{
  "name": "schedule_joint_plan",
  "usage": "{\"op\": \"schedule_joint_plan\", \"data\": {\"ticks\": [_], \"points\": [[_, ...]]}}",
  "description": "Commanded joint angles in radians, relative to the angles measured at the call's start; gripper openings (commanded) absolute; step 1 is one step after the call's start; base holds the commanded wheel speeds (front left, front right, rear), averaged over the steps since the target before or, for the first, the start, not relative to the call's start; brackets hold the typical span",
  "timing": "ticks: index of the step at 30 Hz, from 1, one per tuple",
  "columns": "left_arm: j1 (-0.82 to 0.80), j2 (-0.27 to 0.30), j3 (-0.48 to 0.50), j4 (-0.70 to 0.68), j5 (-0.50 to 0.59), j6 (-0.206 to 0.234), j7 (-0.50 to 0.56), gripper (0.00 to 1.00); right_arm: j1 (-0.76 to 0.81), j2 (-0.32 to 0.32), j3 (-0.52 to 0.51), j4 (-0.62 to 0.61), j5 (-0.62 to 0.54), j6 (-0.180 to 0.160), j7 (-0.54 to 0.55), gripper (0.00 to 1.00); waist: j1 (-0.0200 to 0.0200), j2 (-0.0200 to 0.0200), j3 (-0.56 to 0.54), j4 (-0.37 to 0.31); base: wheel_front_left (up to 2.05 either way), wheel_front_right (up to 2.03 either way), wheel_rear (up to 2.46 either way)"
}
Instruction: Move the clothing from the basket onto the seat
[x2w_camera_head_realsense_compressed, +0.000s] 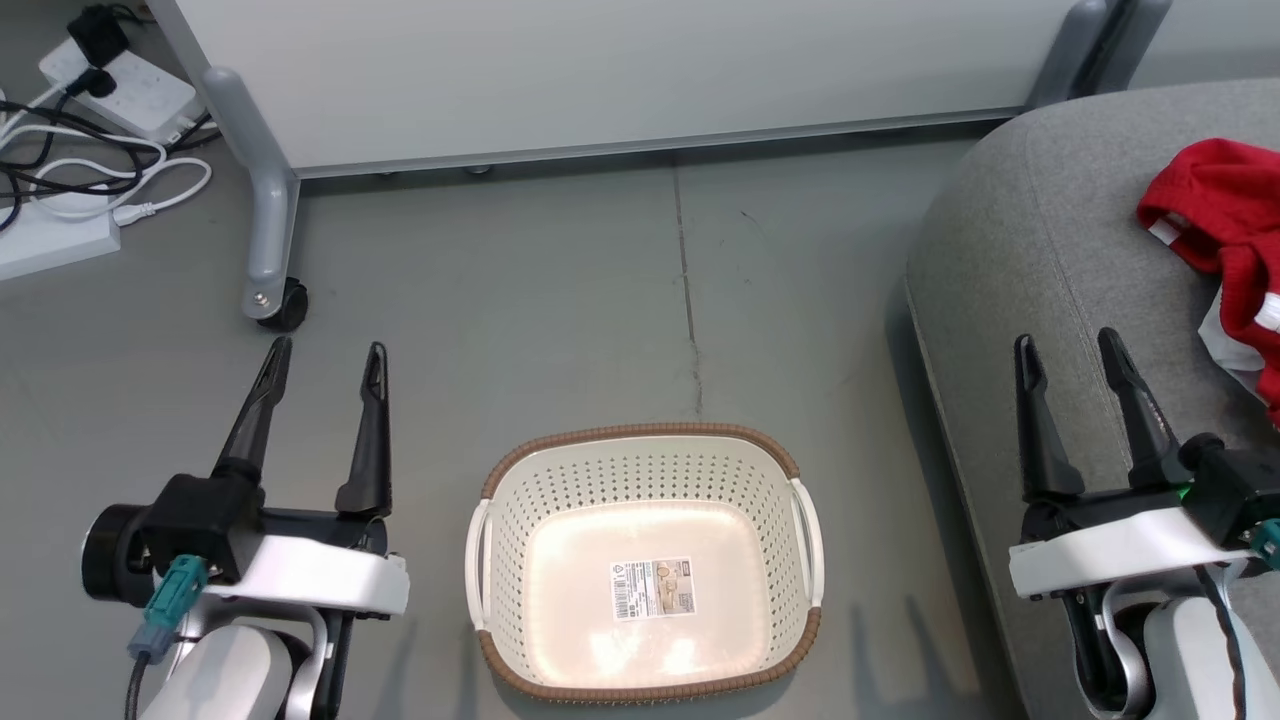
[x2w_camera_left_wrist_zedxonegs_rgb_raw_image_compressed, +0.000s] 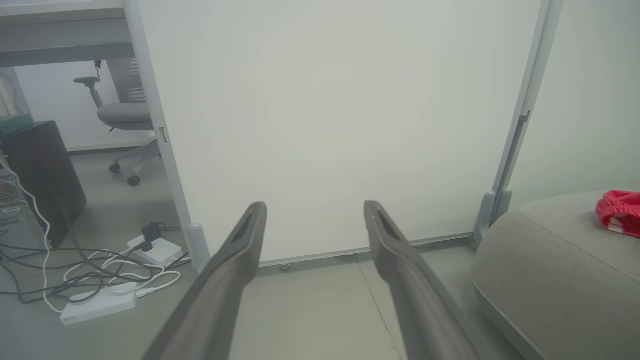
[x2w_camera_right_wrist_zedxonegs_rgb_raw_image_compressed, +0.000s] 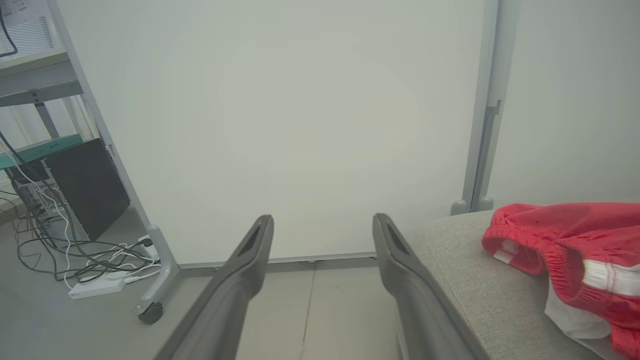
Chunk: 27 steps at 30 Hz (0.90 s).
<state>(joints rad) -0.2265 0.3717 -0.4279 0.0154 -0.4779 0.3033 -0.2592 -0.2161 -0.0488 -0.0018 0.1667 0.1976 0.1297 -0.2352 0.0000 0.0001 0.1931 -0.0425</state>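
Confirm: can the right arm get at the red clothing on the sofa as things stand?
Probably yes. The right claw stands open by the near edge of the sofa, holding nothing. The red clothing lies on top, ahead and to its right, with only bare grey fabric between them.

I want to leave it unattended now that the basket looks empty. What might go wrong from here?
The open right pincer hangs by the grey fabric sofa near the bright red white-striped clothing; a swing might snag and drag it off. The cream perforated plastic basket sits on the floor straight ahead; rolling forward would likely hit it. Loose black and white cables lie on the floor to the left, a possible wheel hazard.
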Motion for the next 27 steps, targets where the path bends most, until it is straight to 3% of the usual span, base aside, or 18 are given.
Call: {"op": "schedule_joint_plan", "data": {"ticks": [1,12,27], "points": [[0.017,0.003,0.019,0.000,-0.001,0.009,-0.005,1.00,0.016,-0.004,0.007,-0.010,0.008,0.002,0.005,1.00,0.0000,-0.0001,-0.016,0.003,0.00,0.00,0.00],[0.145,-0.029,0.163,-0.034,0.043,-0.004,-0.006,1.00,0.087,-0.005,0.028,-0.039,0.014,0.002,0.024,1.00,0.0000,-0.0001,-0.063,-0.010,0.00,0.00,0.00],[0.241,-0.043,0.164,0.007,0.093,-0.041,-0.006,1.00,0.165,-0.004,0.016,-0.063,0.021,0.002,0.049,1.00,0.0000,-0.0001,-0.132,-0.006,0.00,0.00,0.00]]}}
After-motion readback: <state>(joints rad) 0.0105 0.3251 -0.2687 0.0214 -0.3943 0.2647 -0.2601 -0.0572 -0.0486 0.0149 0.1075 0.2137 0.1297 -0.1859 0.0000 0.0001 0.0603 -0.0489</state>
